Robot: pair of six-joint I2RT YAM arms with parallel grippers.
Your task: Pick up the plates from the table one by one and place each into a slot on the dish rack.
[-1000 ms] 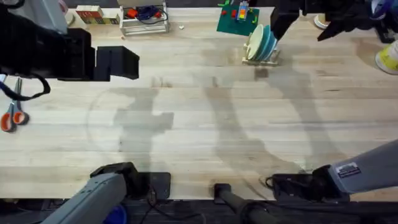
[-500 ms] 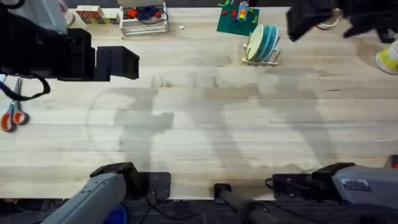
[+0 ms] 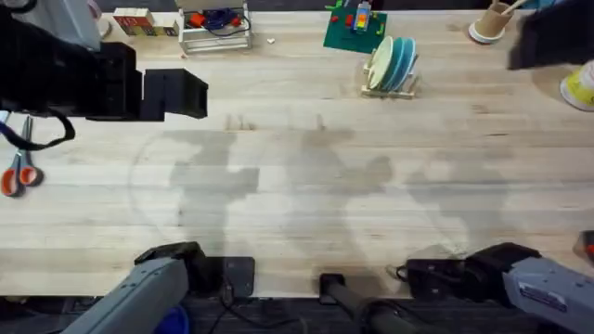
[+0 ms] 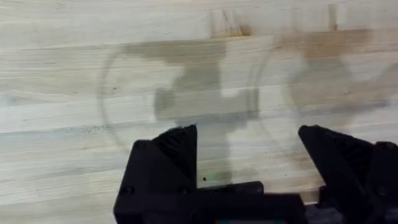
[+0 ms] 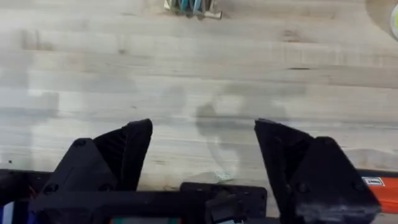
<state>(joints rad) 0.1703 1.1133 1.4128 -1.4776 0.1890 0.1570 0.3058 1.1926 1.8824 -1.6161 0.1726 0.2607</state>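
A light wooden table [image 3: 297, 186] carries the dish rack [image 3: 390, 88] near its far edge, scissors [image 3: 19, 172] at its left edge.

Pale wooden counter [image 3: 297, 186] of joined planks with visible grain and grey shadows; cream and teal plates [image 3: 392, 63] in a pale wooden dish rack [image 3: 390, 88]; orange-handled scissors [image 3: 19, 174]; green board [image 3: 355, 30]; black left tool [image 4: 249, 165] and black right tool [image 5: 204, 155].

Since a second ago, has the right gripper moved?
Yes. In the overhead view the right gripper has swung right, away from the dish rack, towards the table's right edge.
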